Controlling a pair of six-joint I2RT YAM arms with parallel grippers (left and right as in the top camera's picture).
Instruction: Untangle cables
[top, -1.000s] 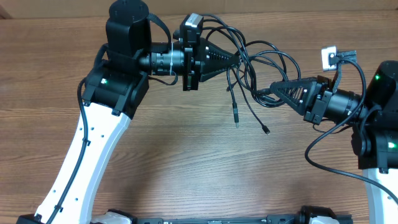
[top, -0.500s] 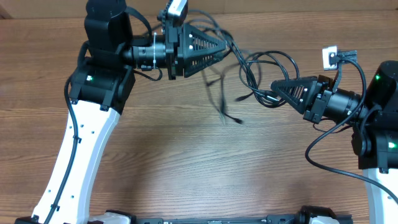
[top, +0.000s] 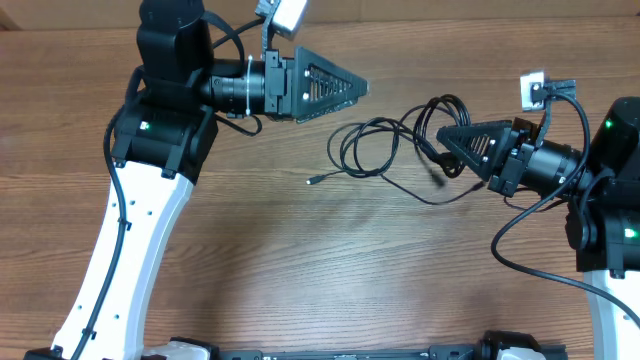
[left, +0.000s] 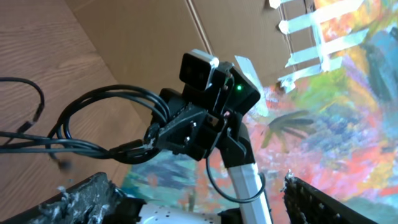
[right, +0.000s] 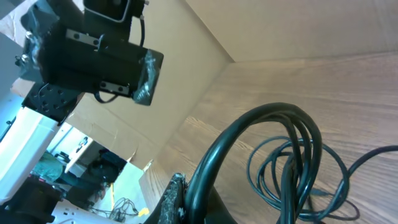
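Several thin black cables (top: 372, 150) lie in loose loops on the wooden table between the arms, one small plug end (top: 312, 181) pointing left. The right end of the bundle (top: 441, 108) rises to my right gripper (top: 445, 141), which is shut on it. In the right wrist view a thick bunch of cables (right: 292, 155) curves up out of the pinched jaws (right: 194, 200). My left gripper (top: 362, 88) hangs above and left of the loops, apart from them. In the left wrist view its fingers (left: 84, 199) stand wide open (left: 193, 186) and empty, facing the cables (left: 93, 146).
The left arm's white link (top: 130, 250) runs down the table's left side, and the right arm's base (top: 610, 210) sits at the right edge. A cardboard wall (right: 298, 31) borders the far side of the table (top: 300, 260).
My left gripper has opened and let go of the cables, pulling back left and up. The loops have dropped and spread on the table. My right gripper has kept its hold in place.
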